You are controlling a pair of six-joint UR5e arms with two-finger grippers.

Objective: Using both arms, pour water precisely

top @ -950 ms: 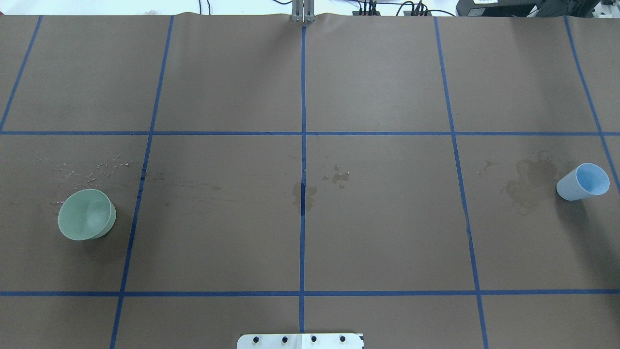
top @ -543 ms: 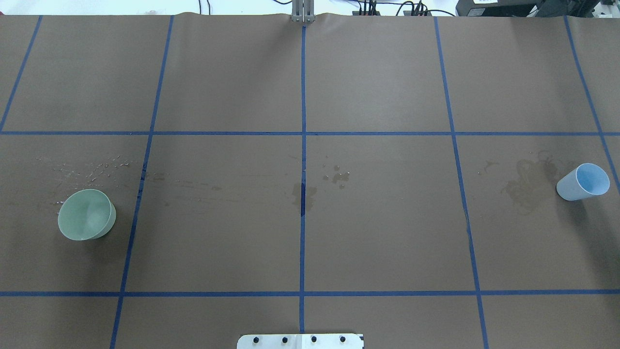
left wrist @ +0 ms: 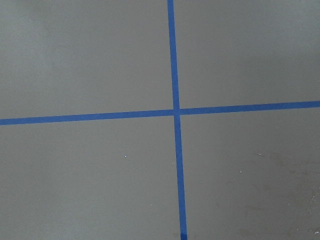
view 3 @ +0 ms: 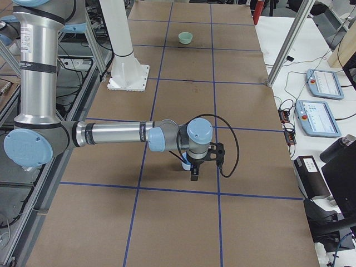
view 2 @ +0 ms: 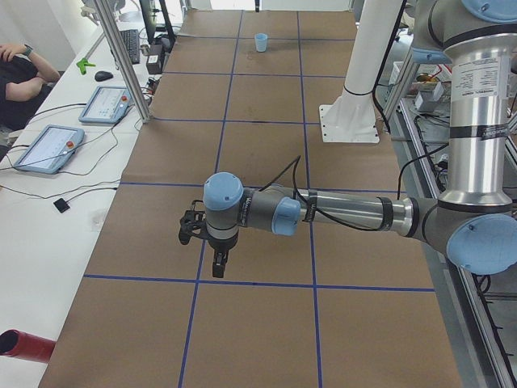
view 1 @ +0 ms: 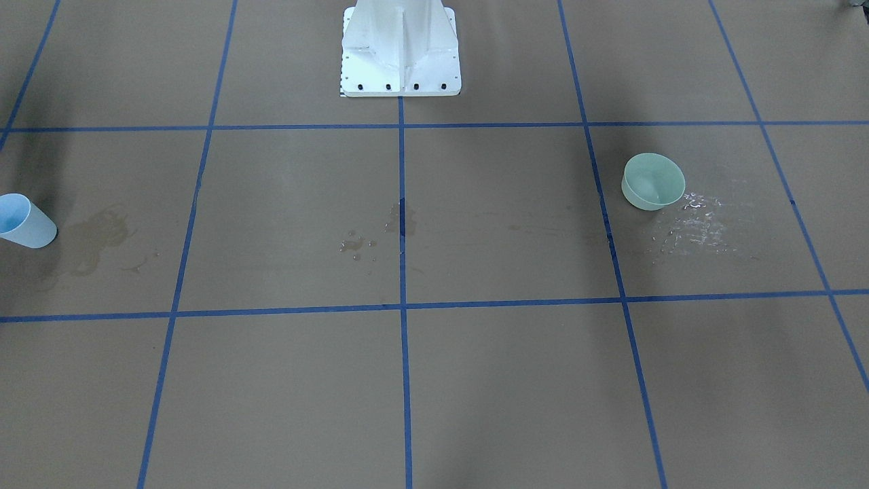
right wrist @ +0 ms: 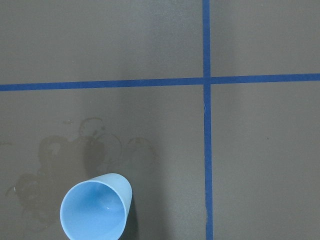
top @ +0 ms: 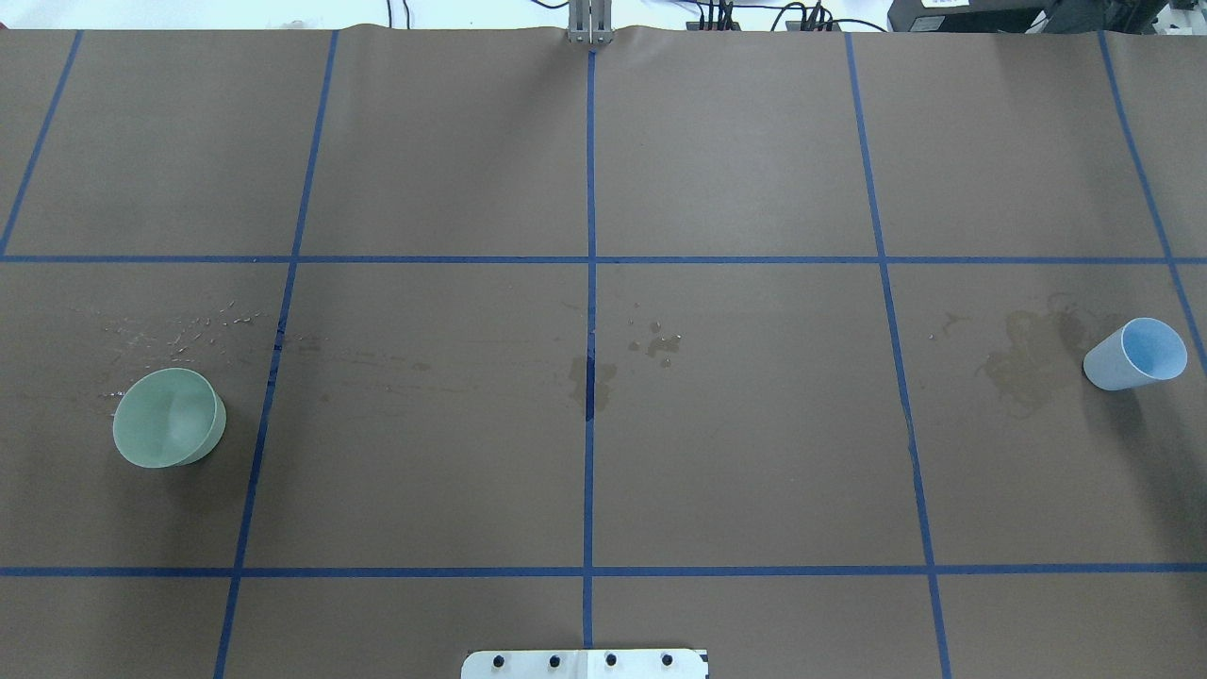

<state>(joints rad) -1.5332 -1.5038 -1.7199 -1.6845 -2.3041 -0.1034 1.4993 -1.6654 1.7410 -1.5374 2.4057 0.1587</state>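
Observation:
A pale-blue cup (top: 1134, 354) stands upright at the table's right end; it also shows in the right wrist view (right wrist: 96, 212) and the front view (view 1: 24, 221). A green bowl (top: 170, 417) stands at the left end. Water shows only as spilled drops (top: 179, 330) and damp stains on the table. I cannot tell whether either vessel holds water. My right gripper (view 3: 193, 173) hangs well above the table near the cup, which is mostly hidden behind it. My left gripper (view 2: 215, 267) hangs over the left end of the table. Both show only in side views, so I cannot tell open or shut.
Brown paper with a blue tape grid (top: 590, 259) covers the table. Damp stains lie at the centre (top: 592, 377) and beside the cup (top: 1028, 363). The white pedestal (view 1: 400, 47) stands at the robot's edge. Tablets (view 2: 48, 145) and an operator (view 2: 20, 81) are beyond the far side.

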